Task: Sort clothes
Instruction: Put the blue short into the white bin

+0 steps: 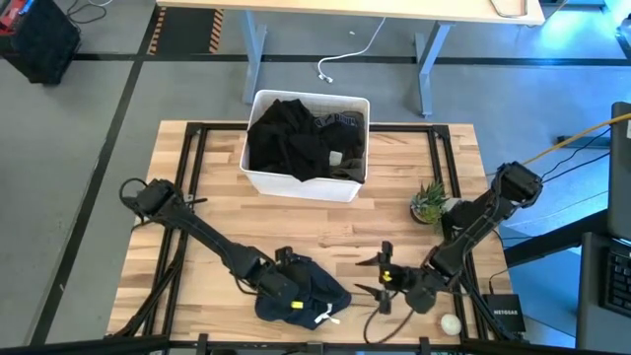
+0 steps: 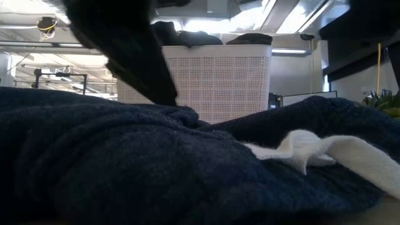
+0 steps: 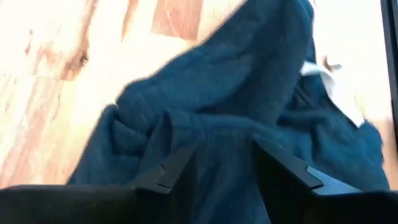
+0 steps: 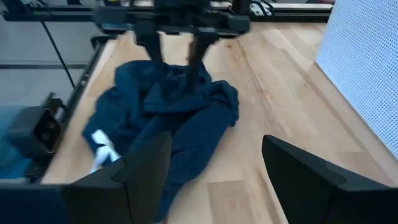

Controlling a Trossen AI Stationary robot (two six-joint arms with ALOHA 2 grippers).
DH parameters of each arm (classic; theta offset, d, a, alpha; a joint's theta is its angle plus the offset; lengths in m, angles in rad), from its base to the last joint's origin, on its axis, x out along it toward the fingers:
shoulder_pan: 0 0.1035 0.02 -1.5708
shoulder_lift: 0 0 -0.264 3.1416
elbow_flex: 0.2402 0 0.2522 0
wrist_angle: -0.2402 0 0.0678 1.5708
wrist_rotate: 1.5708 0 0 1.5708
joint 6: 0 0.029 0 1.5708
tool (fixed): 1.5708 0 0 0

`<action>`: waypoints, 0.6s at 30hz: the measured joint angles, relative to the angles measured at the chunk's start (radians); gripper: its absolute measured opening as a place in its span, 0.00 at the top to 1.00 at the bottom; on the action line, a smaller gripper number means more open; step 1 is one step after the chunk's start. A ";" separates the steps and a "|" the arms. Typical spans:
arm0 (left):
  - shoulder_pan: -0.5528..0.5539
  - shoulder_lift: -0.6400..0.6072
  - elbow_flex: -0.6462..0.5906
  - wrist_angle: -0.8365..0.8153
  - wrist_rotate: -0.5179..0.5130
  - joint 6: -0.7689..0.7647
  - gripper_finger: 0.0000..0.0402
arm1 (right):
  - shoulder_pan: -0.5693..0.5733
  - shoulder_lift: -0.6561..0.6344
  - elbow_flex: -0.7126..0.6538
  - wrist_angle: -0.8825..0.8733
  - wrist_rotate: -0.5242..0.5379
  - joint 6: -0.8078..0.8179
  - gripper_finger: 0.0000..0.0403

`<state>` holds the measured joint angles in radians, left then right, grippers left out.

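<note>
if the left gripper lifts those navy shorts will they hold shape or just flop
Likely flop: the shorts lie crumpled in soft folds, so they should sag and drape from the left gripper. Probably light, being thin cloth. The white drawstring trails loose and may dangle or snag.

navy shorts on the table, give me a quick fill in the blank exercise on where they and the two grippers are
1. The navy shorts lie crumpled on the wooden ____, outside the bin.
2. The ____ gripper has its fingers down on the shorts.
3. The right gripper waits beside the shorts, its fingers ____.
4. The white bin already holds ____ clothes.

Missing words: table; left; open; black
</note>
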<state>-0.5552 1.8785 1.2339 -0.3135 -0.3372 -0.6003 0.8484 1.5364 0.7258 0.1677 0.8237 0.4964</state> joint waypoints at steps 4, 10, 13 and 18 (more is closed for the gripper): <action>0.007 0.000 0.000 0.031 0.011 -0.007 0.64 | 0.051 0.000 0.000 0.004 0.056 0.045 0.33; -0.015 0.021 0.000 0.082 0.054 -0.024 0.64 | 0.094 0.000 0.000 0.010 0.089 0.084 0.33; -0.034 0.059 0.000 0.104 0.057 0.022 0.64 | 0.097 0.000 0.000 0.011 0.091 0.101 0.33; -0.047 0.128 0.004 0.050 0.052 0.107 0.64 | 0.094 0.014 0.000 0.014 0.082 0.104 0.33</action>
<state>-0.6018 2.0069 1.2382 -0.2638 -0.2849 -0.4931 0.9424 1.5505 0.7258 0.1820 0.9062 0.6005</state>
